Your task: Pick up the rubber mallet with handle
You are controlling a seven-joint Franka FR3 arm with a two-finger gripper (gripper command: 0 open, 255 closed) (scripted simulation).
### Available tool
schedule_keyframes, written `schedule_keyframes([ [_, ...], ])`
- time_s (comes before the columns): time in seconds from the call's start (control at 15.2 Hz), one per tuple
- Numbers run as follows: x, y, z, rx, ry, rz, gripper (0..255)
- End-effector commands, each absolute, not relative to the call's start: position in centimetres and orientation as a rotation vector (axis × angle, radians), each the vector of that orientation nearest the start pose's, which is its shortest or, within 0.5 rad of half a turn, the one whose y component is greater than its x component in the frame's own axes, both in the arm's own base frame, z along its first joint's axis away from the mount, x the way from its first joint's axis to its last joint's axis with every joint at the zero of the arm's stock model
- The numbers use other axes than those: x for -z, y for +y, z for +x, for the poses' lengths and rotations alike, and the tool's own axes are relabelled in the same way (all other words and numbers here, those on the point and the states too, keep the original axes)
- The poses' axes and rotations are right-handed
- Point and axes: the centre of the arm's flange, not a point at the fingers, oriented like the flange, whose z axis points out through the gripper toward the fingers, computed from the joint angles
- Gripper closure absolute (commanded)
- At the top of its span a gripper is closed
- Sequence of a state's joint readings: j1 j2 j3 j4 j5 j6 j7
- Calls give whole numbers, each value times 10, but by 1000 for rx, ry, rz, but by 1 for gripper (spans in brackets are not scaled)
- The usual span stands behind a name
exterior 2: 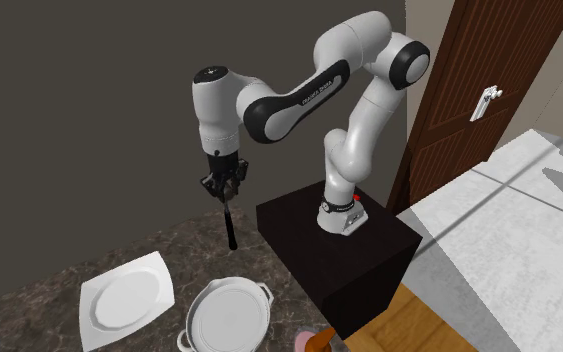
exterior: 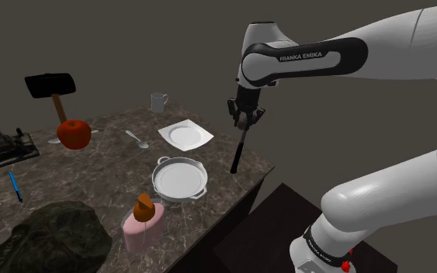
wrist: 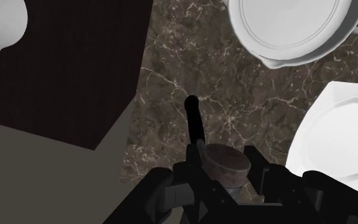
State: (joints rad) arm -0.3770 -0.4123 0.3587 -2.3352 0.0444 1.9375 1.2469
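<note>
The gripper (exterior: 245,120) hangs high over the near corner of the dark marble table (exterior: 100,182), its fingers clamped on the head of the mallet (exterior: 239,152). In the wrist view the brownish round head sits pinched between the black fingers (wrist: 185,179), and the slim black handle points straight down toward the marble. The mallet (exterior 2: 229,224) is clear of the table; its tip hangs above the surface, near the edge next to the stand (exterior 2: 364,262). Below and just to the shoulder view's left of it lie a square white plate (exterior: 186,136) and, nearer the camera, a round white pan (exterior: 180,179) with two small handles. Farther back stand a mug (exterior: 158,101) and a spoon (exterior: 136,139). A red apple (exterior: 74,133) sits near the far side, with a black-headed hammer (exterior: 50,85) propped upright just behind it. A blue pen (exterior: 15,187), a dark rock (exterior: 50,240) and a pink bottle (exterior: 143,227) with a brown top fill the near end.
</note>
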Motion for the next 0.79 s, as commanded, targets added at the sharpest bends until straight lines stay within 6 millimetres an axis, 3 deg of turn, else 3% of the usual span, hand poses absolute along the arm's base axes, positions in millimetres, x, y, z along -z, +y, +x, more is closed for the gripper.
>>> schedule_keyframes([
  [0.0,-487,4,431,78,1967,-2561,255],
  [0.73,-545,4,431,78,1967,-2561,255],
])
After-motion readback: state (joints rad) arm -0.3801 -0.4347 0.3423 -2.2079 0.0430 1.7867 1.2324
